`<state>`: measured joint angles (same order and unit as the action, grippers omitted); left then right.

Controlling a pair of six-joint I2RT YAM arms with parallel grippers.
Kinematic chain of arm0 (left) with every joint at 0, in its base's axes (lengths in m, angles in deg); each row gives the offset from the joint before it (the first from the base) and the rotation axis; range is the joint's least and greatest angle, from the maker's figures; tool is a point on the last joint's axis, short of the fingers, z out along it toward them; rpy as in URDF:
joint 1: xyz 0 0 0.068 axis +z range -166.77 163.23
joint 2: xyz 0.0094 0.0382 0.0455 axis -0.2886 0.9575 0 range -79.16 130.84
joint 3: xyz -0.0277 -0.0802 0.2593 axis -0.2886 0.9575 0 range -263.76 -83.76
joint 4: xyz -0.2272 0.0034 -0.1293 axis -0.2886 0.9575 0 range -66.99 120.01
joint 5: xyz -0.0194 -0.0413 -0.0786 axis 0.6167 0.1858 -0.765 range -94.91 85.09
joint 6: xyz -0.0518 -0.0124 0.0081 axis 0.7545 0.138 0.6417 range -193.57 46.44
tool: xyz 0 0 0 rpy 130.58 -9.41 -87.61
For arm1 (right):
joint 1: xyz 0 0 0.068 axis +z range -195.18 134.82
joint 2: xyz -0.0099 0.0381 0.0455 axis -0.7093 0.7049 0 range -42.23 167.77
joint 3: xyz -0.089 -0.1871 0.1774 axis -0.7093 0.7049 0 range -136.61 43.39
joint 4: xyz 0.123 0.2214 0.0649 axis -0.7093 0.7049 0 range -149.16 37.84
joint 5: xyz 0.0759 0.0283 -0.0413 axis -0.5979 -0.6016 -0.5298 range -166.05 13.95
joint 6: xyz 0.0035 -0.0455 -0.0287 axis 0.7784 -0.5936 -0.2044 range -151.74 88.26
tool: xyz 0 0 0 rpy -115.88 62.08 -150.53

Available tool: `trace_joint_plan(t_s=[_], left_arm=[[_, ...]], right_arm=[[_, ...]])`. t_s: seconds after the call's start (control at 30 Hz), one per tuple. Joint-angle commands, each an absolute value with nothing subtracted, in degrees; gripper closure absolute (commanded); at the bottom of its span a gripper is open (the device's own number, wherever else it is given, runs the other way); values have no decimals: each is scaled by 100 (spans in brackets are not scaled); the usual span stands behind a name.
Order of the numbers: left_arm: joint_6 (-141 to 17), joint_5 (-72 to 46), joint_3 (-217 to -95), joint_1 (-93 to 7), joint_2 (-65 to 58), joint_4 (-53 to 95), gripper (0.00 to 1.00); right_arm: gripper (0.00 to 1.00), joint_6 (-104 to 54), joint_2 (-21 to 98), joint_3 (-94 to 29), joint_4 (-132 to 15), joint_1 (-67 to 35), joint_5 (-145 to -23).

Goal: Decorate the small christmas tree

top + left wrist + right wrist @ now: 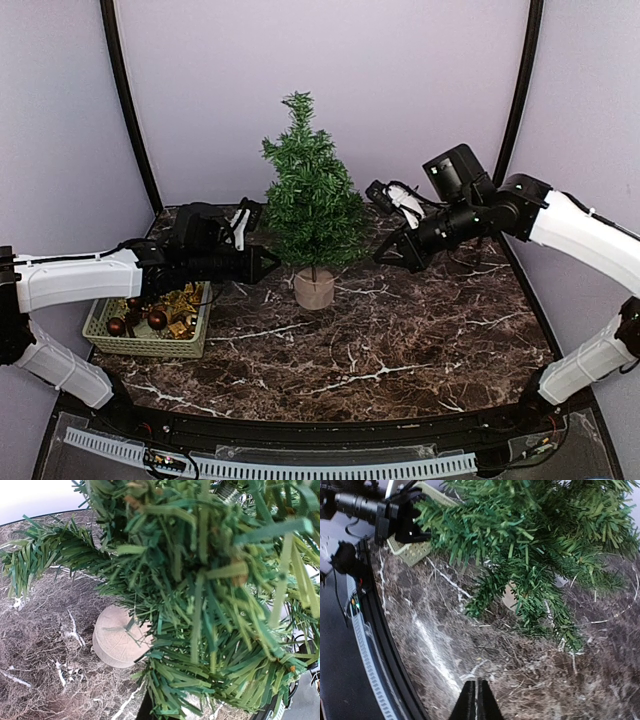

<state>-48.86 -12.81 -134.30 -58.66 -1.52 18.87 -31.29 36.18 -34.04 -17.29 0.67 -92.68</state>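
The small christmas tree [311,200] stands mid-table on its pale wooden stump [314,288], with no ornaments visible on it. My left gripper [270,263] is pushed into the lowest left branches. In the left wrist view, green bristles [200,605] fill the frame, the stump [117,636] lies below them, and only a dark finger tip [145,711] shows, so anything it holds is hidden. My right gripper [385,257] hangs to the right of the tree, clear of the branches. Its fingers [476,690] are pressed together above the marble with nothing seen between them.
A pale green basket [100,340] holding dark red balls [157,318] and gold ornaments [185,305] sits at the left, under my left arm. The dark marble table [400,340] ends in a black rail at the near edge. Pale wall panels close the back.
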Motion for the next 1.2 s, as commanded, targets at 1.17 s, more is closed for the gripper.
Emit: trace_joint_plan(t_s=[1.17], left_arm=[[-4975, -966, -13488, -5604, -483, 1932, 100]], right_arm=[[100, -1538, 1494, -2076, -3680, 132, -5440]])
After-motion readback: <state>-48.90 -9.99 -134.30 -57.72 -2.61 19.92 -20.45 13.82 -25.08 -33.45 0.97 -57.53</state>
